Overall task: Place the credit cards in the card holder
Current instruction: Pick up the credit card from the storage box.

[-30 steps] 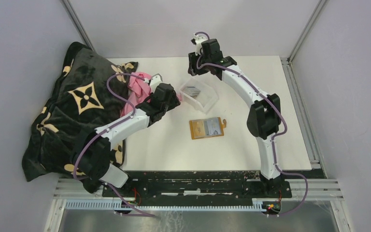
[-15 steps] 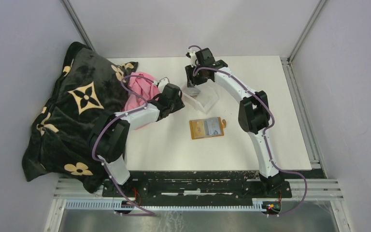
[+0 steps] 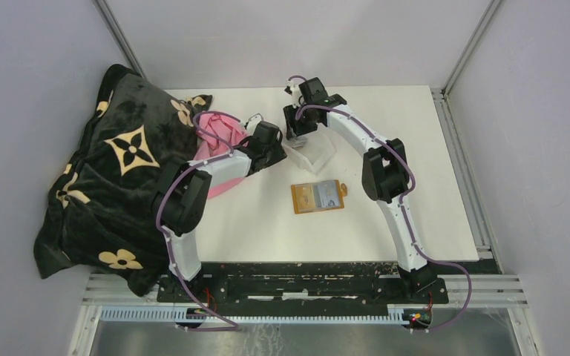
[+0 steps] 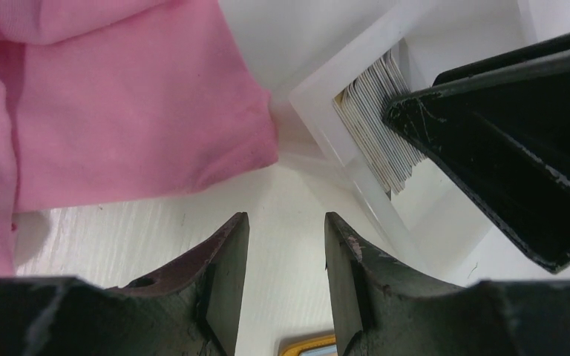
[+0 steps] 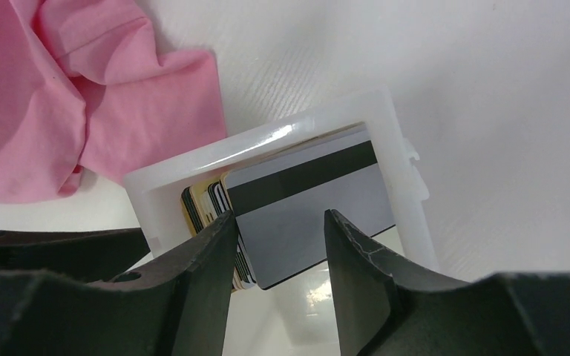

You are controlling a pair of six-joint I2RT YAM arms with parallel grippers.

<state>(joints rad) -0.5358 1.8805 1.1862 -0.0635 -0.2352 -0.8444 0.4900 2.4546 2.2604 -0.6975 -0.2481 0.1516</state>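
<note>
The credit cards (image 5: 312, 215) stand as a stack on edge inside a clear plastic tray (image 5: 267, 141); the front one is grey with a black stripe. My right gripper (image 5: 278, 222) hangs open just over them, its fingers on either side of the front card's lower part, gripping nothing. My left gripper (image 4: 286, 230) is open and empty, low over the table beside the tray's (image 4: 319, 111) left end; the cards (image 4: 375, 126) show as thin edges there. The orange card holder (image 3: 317, 196) lies flat and open on the table, in front of the tray (image 3: 319, 152).
A pink cloth (image 3: 219, 137) lies close to the tray's left side, against the left gripper (image 3: 280, 148). A big black blanket with tan flowers (image 3: 111, 170) fills the table's left part. The right gripper (image 3: 295, 137) and the left one are only a few centimetres apart.
The right gripper came down from the back of the table into the tray, over the cards. The left gripper moved up to the tray's left end and its jaws narrowed a little.
</note>
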